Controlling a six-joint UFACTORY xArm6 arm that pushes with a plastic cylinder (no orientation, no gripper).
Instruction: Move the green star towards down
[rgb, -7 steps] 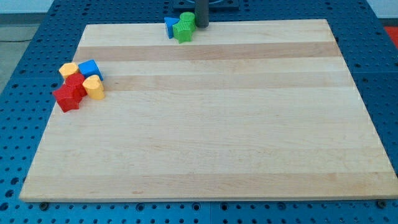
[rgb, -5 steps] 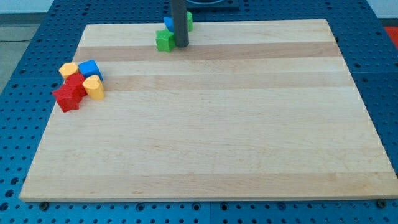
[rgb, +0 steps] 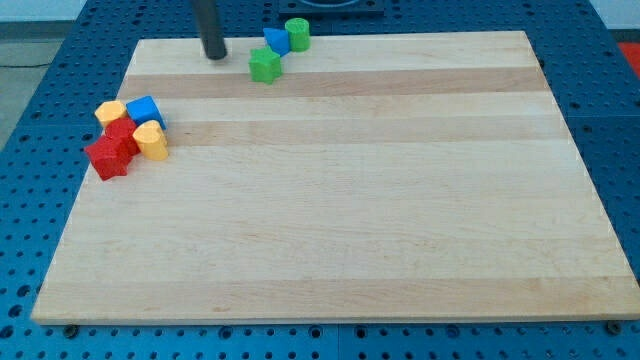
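The green star (rgb: 264, 66) lies near the board's top edge, a little left of centre. A blue block (rgb: 277, 41) sits just above and to its right, and a green cylinder (rgb: 297, 34) sits right of that at the top edge. My tip (rgb: 215, 55) rests on the board to the left of the green star, about a block's width or more apart from it and slightly higher in the view.
A cluster at the board's left side holds a yellow-orange block (rgb: 110, 111), a blue block (rgb: 146, 110), a yellow heart (rgb: 151, 141) and two red blocks (rgb: 108, 155). The wooden board (rgb: 340, 250) lies on a blue perforated table.
The green star slid down-left away from the blue block and green cylinder. My tip then moved left across the top, from right of the star to its left.
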